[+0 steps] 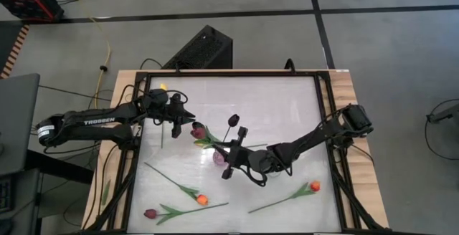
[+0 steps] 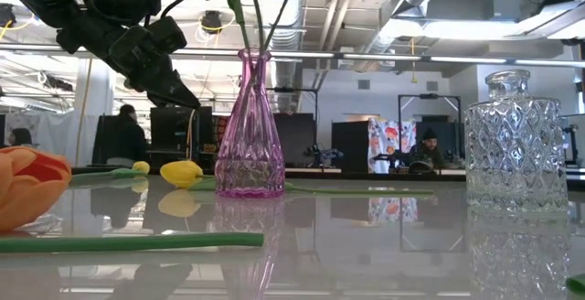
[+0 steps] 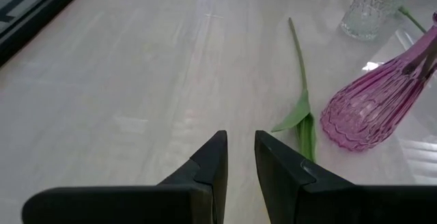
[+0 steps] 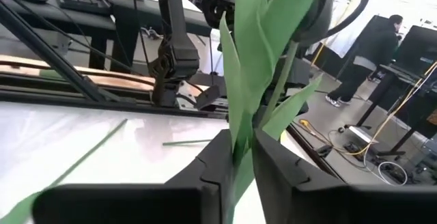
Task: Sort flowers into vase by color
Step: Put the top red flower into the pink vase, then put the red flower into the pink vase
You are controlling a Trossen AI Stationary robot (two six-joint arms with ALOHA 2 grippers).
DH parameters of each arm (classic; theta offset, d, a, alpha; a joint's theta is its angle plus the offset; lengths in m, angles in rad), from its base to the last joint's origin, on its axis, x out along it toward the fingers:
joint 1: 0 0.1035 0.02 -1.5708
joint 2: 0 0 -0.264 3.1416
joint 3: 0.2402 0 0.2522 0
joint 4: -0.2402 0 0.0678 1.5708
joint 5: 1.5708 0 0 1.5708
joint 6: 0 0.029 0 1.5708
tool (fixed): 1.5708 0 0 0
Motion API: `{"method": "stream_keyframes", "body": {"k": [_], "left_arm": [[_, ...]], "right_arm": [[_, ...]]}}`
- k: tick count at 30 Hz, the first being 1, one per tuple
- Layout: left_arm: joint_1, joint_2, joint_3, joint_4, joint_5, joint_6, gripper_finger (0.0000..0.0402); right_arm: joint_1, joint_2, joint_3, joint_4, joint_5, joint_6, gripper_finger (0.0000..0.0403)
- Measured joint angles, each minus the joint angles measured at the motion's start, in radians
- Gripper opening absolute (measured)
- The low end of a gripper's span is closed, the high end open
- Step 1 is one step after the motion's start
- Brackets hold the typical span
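Note:
A pink glass vase [image 2: 249,126] stands mid-table with green stems rising from its neck, and a maroon tulip head [image 1: 197,130] leans out beside it. My right gripper [image 1: 233,150] hovers over the vase, shut on a tulip with a dark head [image 1: 234,120]. My left gripper [image 1: 179,117] hangs to the left of the vase above the table, open by a narrow gap and holding nothing [image 3: 239,156]. Loose tulips lie flat on the table: an orange one [image 1: 201,200], a maroon one [image 1: 150,213], another orange one [image 1: 314,186] and a yellow one [image 2: 183,172]. My right gripper pinches the tulip's green stem and leaves [image 4: 240,138] between its two fingers, which lie across the stem. The stem and leaves stand up beyond the fingers. The part below the fingers is hidden by the gripper, so whether it reaches the vase cannot be told.
A clear cut-glass vase [image 2: 516,144] stands near the pink one. A yellow tulip's stem with a leaf [image 3: 300,80] lies on the table ahead of my left gripper. A black frame [image 1: 323,120] borders the white table. People and desks fill the room behind.

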Motion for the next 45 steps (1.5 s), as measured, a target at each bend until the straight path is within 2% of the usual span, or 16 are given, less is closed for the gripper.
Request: {"method": "stream_keyframes", "body": {"k": [9, 13, 15, 18, 25, 30, 35, 39, 43, 45], "left_arm": [[0.0, 0.0, 0.0, 0.0, 0.0, 0.0, 0.0061], [0.0, 0.0, 0.0, -0.001, 0.0, 0.0, 0.0061], [0.0, 0.0, 0.0, -0.001, 0.0, 0.0, 0.0061], [0.0, 0.0, 0.0, 0.0, 0.0, 0.007, 0.0061], [0.0, 0.0, 0.0, -0.003, 0.0, 0.01, 0.0061], [0.0, 0.0, -0.045, 0.056, 0.001, 0.026, 0.0061], [0.0, 0.0, -0.077, 0.098, 0.005, 0.014, 0.0061], [0.0, 0.0, -0.08, 0.082, 0.007, -0.001, 0.0061], [0.001, -0.006, -0.058, -0.033, -0.006, -0.025, 0.0061], [0.001, -0.008, -0.013, -0.126, -0.063, -0.027, 0.0061]], "right_arm": [[0.019, -0.023, 0.0, -0.044, 0.047, 0.02, 0.0162], [0.028, -0.076, 0.019, -0.199, 0.039, 0.125, 0.0204], [0.031, -0.109, 0.031, -0.311, -0.011, 0.203, 0.0219], [0.031, -0.155, 0.041, -0.427, -0.147, 0.334, 0.0229], [0.039, -0.256, 0.042, -0.609, -0.499, 0.609, 0.0228], [0.06, -0.314, 0.042, -0.767, -0.728, 0.803, 0.0228], [0.122, -0.307, 0.043, -0.94, -0.747, 0.837, 0.0228], [0.157, -0.252, 0.043, -0.98, -0.746, 0.825, 0.0228], [0.161, -0.18, 0.043, -0.957, -0.744, 0.807, 0.0228], [0.157, -0.149, 0.042, -0.959, -0.744, 0.807, 0.0227]]}}
